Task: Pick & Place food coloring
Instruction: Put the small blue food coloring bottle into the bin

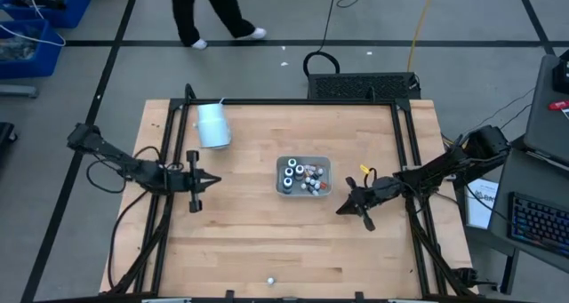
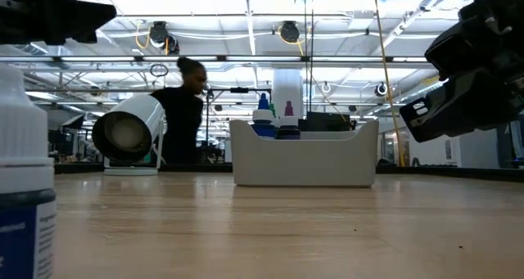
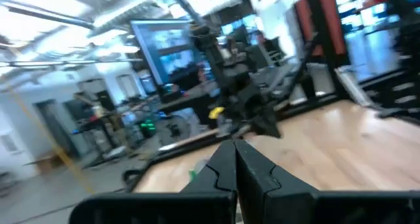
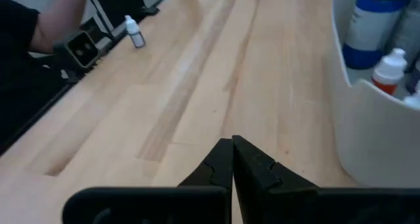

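- The left end effector (image 1: 197,179) hovers over the desk (image 1: 267,241) at centre-left of the high view, arm stretched in from the left edge, its dark fingers pressed together and holding nothing.
- The right end effector (image 1: 348,205) sits right of centre, arm angled in from the right, fingers (image 4: 226,159) likewise closed and empty.
- The food coloring (image 1: 302,175), small round capped bottles, fills the pale rectangular tray (image 1: 326,163) at centre.
- One stray bottle (image 1: 270,281) stands at the bottom edge.
- A pale cylinder sits tilted on a stand at upper left on the smooth wooden planks.
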